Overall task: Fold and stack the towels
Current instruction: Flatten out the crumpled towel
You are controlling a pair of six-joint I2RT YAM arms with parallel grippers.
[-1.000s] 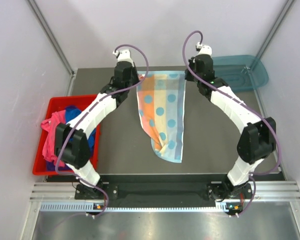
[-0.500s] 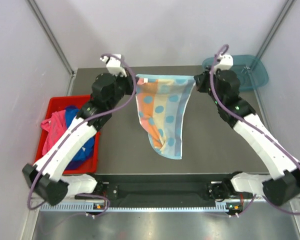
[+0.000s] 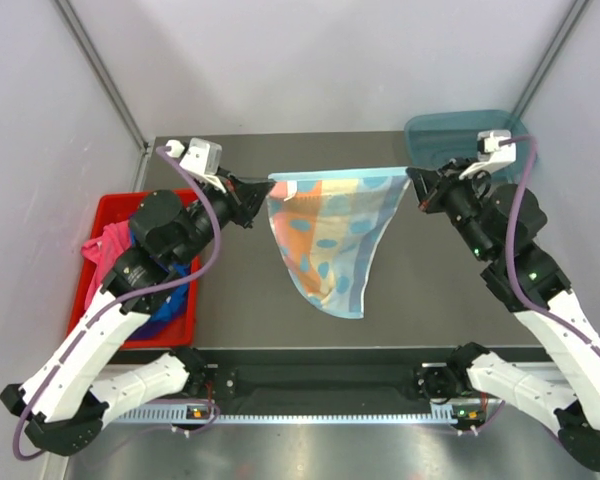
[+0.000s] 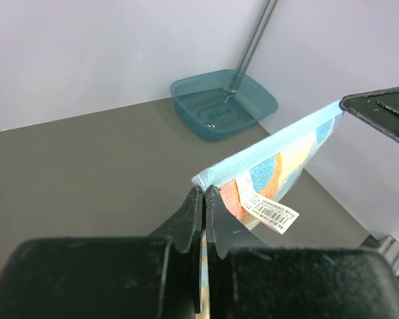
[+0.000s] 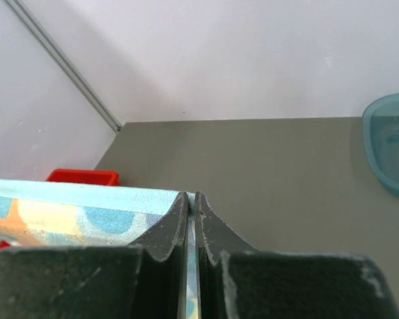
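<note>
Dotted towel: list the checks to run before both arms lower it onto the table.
1. Left gripper shut on one top corner of the dotted towel: ok.
2. Right gripper shut on the other top corner: ok.
3. Top edge straight between them: ok.
4. Towel hanging flat: not ok, its lower part bunches to a point.
5. Lower tip off the table: cannot tell.
6. Red bin and teal tray apart from the towel: ok.

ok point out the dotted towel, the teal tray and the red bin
dotted towel [image 3: 330,235], top external view, middle of the hanging cloth
teal tray [image 4: 223,106], left wrist view, its bare floor
red bin [image 3: 113,206], top external view, far left corner rim
</note>
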